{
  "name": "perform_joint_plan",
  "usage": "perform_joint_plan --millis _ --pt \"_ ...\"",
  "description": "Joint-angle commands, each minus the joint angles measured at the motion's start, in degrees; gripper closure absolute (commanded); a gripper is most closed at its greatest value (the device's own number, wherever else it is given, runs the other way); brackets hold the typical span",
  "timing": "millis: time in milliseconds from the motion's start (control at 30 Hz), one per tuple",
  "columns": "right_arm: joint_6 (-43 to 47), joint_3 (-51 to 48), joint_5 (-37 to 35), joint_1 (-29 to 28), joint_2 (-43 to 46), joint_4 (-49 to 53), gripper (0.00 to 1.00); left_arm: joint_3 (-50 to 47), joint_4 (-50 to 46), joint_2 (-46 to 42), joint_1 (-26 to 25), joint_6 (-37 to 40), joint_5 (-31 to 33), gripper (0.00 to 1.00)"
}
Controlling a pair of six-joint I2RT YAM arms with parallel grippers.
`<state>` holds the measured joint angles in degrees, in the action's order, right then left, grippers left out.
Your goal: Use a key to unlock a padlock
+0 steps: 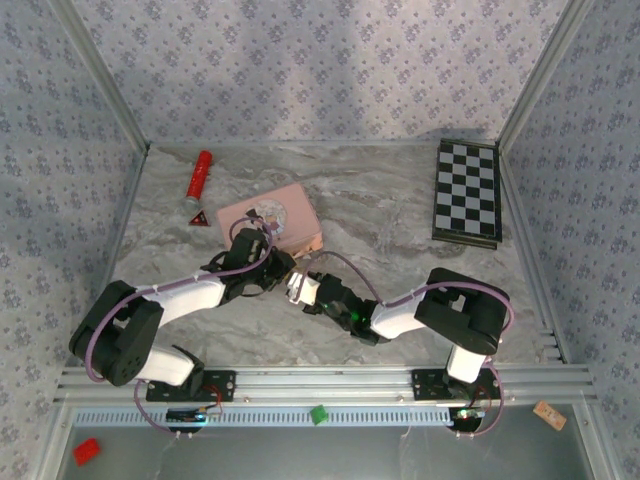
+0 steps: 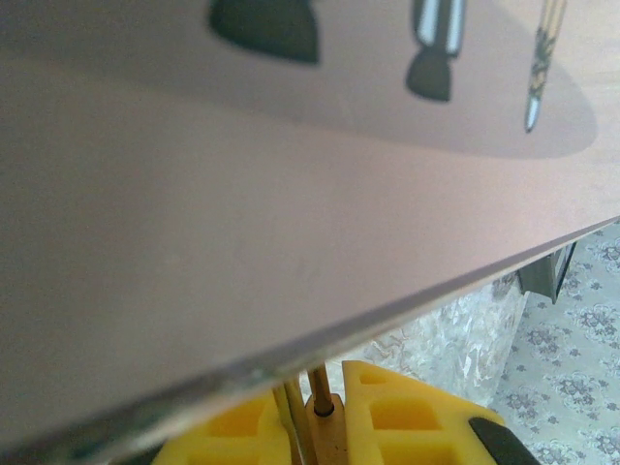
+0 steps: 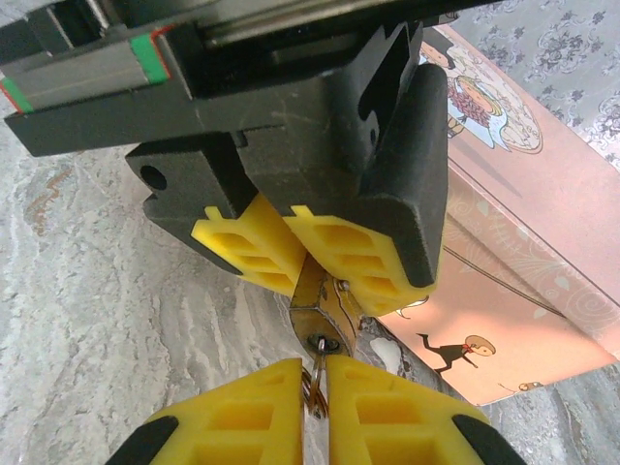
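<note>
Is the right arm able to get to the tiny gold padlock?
Probably yes. The right tool, pinching a small metal key ring, sits right at the tiny brass padlock held in the left tool; nothing stands between.

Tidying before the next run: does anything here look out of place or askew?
Three small pieces lie beyond the near rail, off the table: a red block, a green block and a tan piece. The pink tin sits skewed to the table's edges.

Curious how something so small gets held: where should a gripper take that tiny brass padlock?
Probably across the flat sides of the tiny brass padlock, coming along its length, as the left gripper does: flat sides suit the pads, and one end sticks out free toward the right gripper.
</note>
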<state>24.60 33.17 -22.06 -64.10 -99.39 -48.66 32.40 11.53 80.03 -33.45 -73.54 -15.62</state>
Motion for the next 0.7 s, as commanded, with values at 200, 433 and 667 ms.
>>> perform_joint_plan --millis 200,433,667 --pt "-9.6 2.7 -0.3 2.0 1.6 3.6 0.92 -0.2 5.7 -0.7 -0.7 -4.2 -4.2 0.99" --pt "-32.3 3.9 9.8 6.7 6.7 11.0 0.96 -0.6 9.3 -0.7 -0.8 -4.0 -4.1 0.99" --pt "-56.8 1.0 21.2 10.4 7.3 8.0 0.99 -0.4 9.9 0.4 -0.8 -3.6 -3.9 1.00"
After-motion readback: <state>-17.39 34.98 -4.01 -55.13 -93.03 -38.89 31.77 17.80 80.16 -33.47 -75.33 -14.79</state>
